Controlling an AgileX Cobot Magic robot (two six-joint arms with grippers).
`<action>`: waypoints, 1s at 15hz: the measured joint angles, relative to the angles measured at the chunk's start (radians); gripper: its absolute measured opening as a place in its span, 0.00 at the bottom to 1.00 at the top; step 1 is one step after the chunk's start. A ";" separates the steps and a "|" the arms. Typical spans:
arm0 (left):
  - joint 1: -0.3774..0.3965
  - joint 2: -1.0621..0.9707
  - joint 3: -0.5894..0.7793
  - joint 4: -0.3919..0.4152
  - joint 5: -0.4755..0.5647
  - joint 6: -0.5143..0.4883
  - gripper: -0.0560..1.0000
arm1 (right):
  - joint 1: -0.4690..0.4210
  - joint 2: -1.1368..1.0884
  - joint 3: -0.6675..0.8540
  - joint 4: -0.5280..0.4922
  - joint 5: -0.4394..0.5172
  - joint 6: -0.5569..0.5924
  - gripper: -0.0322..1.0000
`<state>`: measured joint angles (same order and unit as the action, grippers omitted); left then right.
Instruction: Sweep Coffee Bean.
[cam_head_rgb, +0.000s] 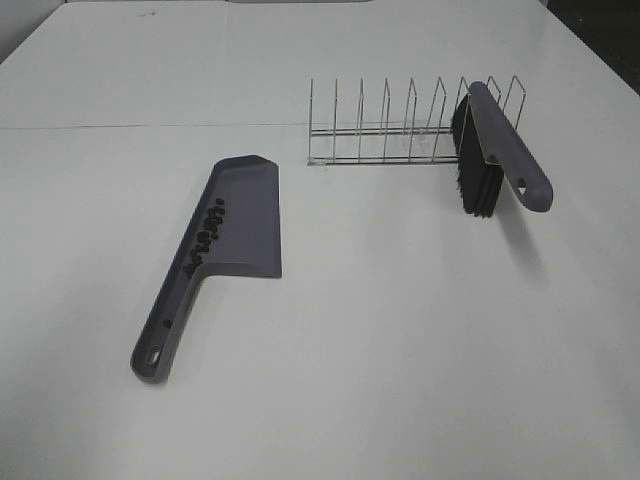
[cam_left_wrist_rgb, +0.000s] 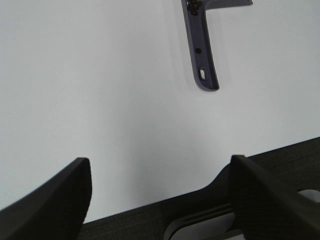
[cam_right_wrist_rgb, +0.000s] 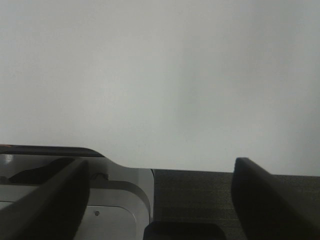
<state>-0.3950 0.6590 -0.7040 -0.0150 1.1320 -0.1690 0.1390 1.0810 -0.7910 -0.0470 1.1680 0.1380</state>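
- coffee beans (cam_head_rgb: 205, 238) are all sitting in the purple dustpan (cam_head_rgb: 245, 215), bunched along its raised edge near the handle
- brush (cam_head_rgb: 495, 150) is propped in the wire rack (cam_head_rgb: 400, 125), bristles down (I think, bit dark there)
- left gripper (cam_left_wrist_rgb: 160, 200) is spread wide with nothing in it, near the table (cam_head_rgb: 400, 350) edge, well apart from the beans
- right gripper (cam_right_wrist_rgb: 160, 200) also spread, holding nothing

Dark coffee beans (cam_head_rgb: 205, 238) lie strung along the dustpan's (cam_head_rgb: 250, 215) left wall.
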 joint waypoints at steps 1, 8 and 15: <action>0.000 -0.065 0.039 0.000 -0.002 0.000 0.70 | 0.000 -0.068 0.042 0.000 0.000 -0.005 0.67; 0.000 -0.462 0.201 -0.060 -0.072 0.122 0.71 | 0.000 -0.729 0.244 0.004 -0.013 -0.063 0.67; 0.000 -0.481 0.206 -0.093 -0.072 0.250 0.71 | 0.001 -1.083 0.283 0.034 -0.104 -0.184 0.66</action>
<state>-0.3950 0.1780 -0.4980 -0.1080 1.0600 0.0810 0.1400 -0.0020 -0.5080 -0.0130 1.0640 -0.0460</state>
